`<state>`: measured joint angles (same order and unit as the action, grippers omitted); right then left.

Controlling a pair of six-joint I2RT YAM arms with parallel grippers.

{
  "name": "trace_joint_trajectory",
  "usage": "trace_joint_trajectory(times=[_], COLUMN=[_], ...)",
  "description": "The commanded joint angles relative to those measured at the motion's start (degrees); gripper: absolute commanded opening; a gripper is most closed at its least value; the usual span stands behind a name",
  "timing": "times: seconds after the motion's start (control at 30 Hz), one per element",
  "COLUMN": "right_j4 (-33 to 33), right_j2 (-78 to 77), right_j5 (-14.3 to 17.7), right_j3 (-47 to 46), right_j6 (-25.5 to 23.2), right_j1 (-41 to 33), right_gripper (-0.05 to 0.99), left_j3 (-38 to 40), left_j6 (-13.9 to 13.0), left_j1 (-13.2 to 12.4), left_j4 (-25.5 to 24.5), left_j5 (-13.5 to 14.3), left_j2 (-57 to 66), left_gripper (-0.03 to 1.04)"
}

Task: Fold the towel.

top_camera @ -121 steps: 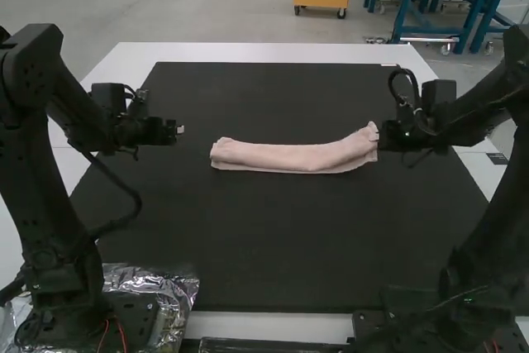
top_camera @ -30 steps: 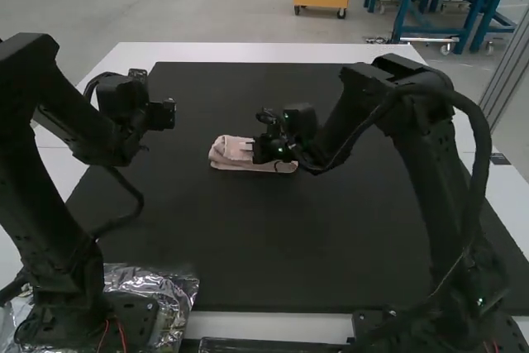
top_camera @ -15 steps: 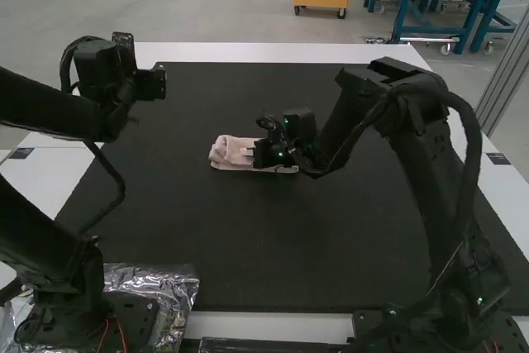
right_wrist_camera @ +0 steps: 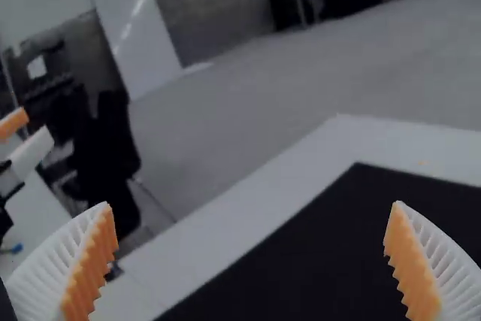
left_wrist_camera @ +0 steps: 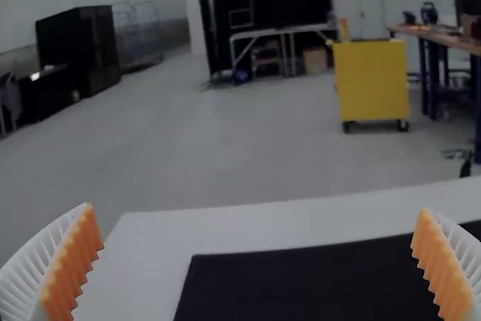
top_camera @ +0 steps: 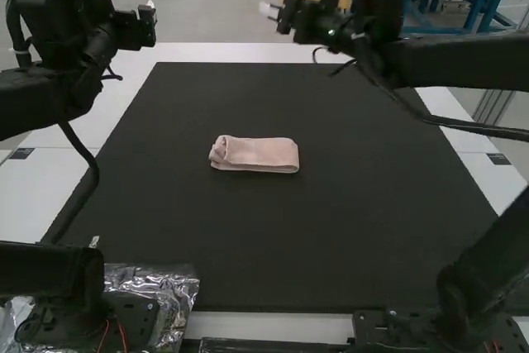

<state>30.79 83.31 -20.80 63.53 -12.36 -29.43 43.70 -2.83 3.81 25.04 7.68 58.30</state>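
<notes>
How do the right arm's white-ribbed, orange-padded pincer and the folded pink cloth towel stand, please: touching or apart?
Apart: in the high view, black mat shows between the right pincer and the towel.

Grey floor (left_wrist_camera: 195, 140), yellow cart (left_wrist_camera: 372, 80)

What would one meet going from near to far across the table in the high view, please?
Crinkled silvery plastic → folded pink towel on the black mat → the table's white far strip.
</notes>
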Motion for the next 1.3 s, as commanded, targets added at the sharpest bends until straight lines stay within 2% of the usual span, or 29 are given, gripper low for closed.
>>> trace_joint_trajectory(times=[0.0, 0.23, 0.47, 0.7, 0.87, 0.97, 1.13, 1.17, 1.23, 1.27], right_j4=[-0.81, -3.10, -8.64, -15.76, -18.57, -20.41, -24.28, -23.93, -19.80, -18.31], right_j2=[-9.57, -33.03, -55.27, -74.52, -82.17, -83.40, -83.31, -83.31, -83.31, -83.40], right_j5=[1.99, 2.08, 1.11, 1.46, -0.65, -2.05, -1.62, -1.70, -1.44, -0.21], right_j3=[-3.85, -12.64, -18.53, -21.34, -20.99, -20.11, -20.81, -22.75, -28.02, -30.83], right_j6=[1.02, 0.23, -4.95, -6.10, -6.10, -6.36, -6.36, -5.75, -1.18, -2.23], right_j1=[5.00, 13.96, 22.22, 29.34, 34.62, 37.52, 39.19, 39.19, 39.10, 39.10], right_gripper=[0.89, 0.90, 0.90, 0.90, 0.89, 0.89, 0.91, 0.91, 0.91, 0.91], left_j3=[1.74, -0.11, -3.10, -9.51, -12.68, -12.77, -13.56, -14.61, -18.21, -20.50], left_j6=[-0.77, -0.60, -0.42, -0.25, -0.33, -0.16, 0.46, 0.55, 0.46, 0.28], left_j1=[1.28, 0.76, 0.58, 0.76, 0.76, 0.40, 0.40, 0.49, 0.58, 0.58], left_j4=[-1.31, -6.14, -10.36, -14.14, -16.60, -19.32, -18.62, -18.18, -15.19, -12.47], left_j5=[-0.92, -3.82, -6.89, -7.77, -7.95, -8.12, -8.83, -9.00, -9.00, -8.91], left_j2=[-4.60, -13.22, -25.34, -43.19, -56.46, -58.13, -58.30, -58.30, -58.30, -58.30], left_gripper=[0.97, 0.97, 0.97, 0.97, 0.97, 0.97, 0.97, 0.97, 0.97, 0.97])
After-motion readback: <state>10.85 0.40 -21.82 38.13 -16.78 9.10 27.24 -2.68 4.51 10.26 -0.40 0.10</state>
